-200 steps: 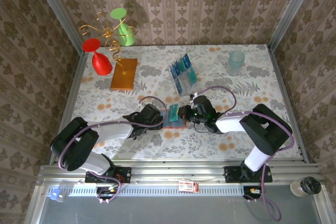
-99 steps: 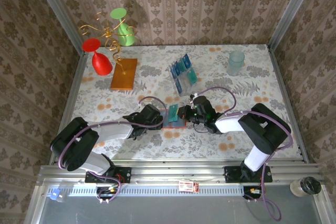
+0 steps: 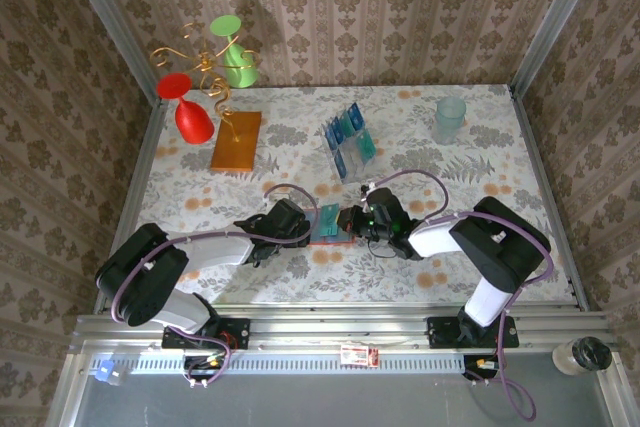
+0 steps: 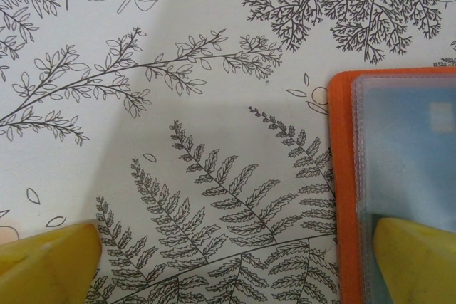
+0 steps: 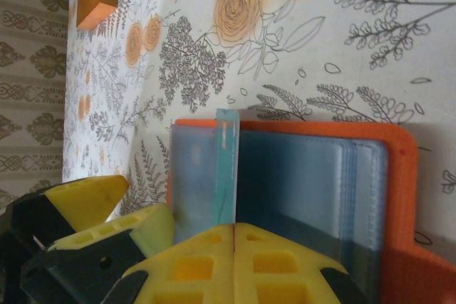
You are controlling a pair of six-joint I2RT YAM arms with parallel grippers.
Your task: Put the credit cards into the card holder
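While the card holder (image 5: 399, 197) lies open and flat on the tabletop (image 3: 330, 282), midway between the two arms, the right tool (image 5: 234, 227) is clamped shut on one teal credit card (image 5: 226, 169). It pinches the card by the middle of one long edge, so the card slants over the grey-blue pockets with its far end reaching almost to the holder's orange border. From where I stand I cannot tell whether the card's leading edge has found a pocket mouth or merely rests on top of the plastic. The left tool (image 4: 231, 261) is spread wide at the holder's other side, gripping nothing. One yellow finger (image 4: 417, 261) sits over a corner of the clear pocket page, seemingly pinning it, and the other is out on the bare printed tabletop. The other credit cards (image 3: 345, 127) wait in the clear rack (image 3: 340, 162) further back, well apart from all this. What worries me is the angle. A card held slanted like that has to be laid nearly flat before it will slide under a sleeve, and pushed as it stands it would likely skate across the plastic or buckle the page. The grip is on one long edge only, so any snag could twist the card in the jaws or pop it loose. And if that left finger is not truly bearing down, a push from the right would simply shove the light holder across the tabletop, or flip one half shut.
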